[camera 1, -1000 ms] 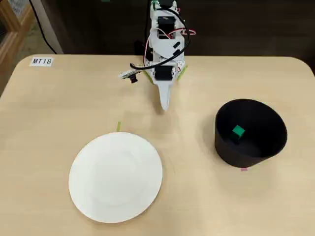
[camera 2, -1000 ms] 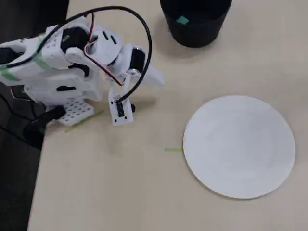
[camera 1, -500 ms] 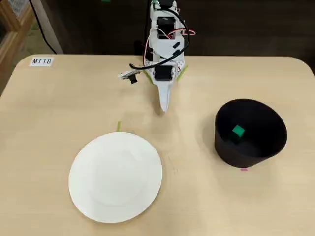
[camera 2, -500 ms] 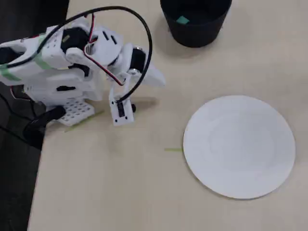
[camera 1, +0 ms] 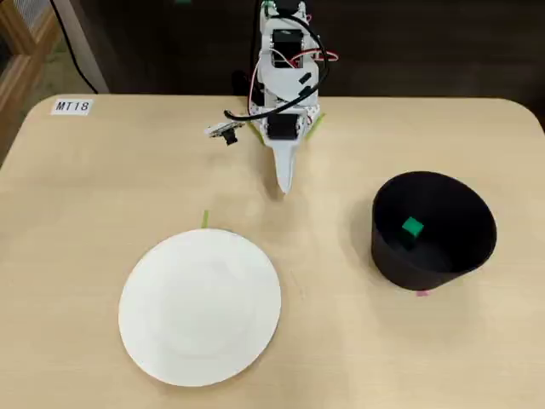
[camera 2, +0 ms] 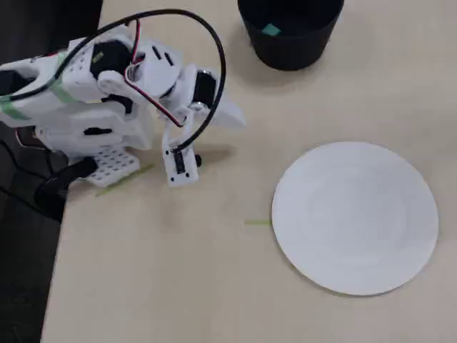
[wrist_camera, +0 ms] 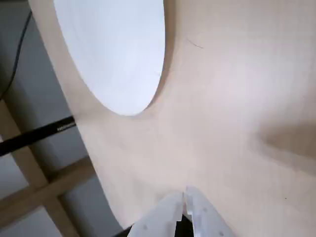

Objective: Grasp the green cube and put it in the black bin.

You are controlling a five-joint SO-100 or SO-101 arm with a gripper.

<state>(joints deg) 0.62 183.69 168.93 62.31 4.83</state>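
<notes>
Green is the small cube (camera 1: 412, 227), and it lies inside the black bin (camera 1: 385, 247), on the bottom, close to the wall that is on the left side in a fixed view. In another fixed view I see the cube (camera 2: 270, 30) only as a small greenish patch inside the bin (camera 2: 289, 51) at the top edge of the picture.

My claw (camera 1: 283, 187) is pulled back near my base, well apart from the bin. The two fingers are pressed together and nothing is between them. In the wrist view my claw (wrist_camera: 184, 197) shows as two white tips that meet at the bottom edge, with only a thin dark line between them.

The white plate (camera 1: 200, 305) lies flat on the light wooden table (camera 1: 85, 196), and nothing is on it. It is well apart from the bin, on the other side of the table. In the wrist view the plate (wrist_camera: 118, 49) fills the upper left part.

A small white label (camera 1: 71, 106) with the letters MT18 sticks near the table corner. A thin green strip (camera 1: 205, 219) lies just beside the far rim of the plate.
</notes>
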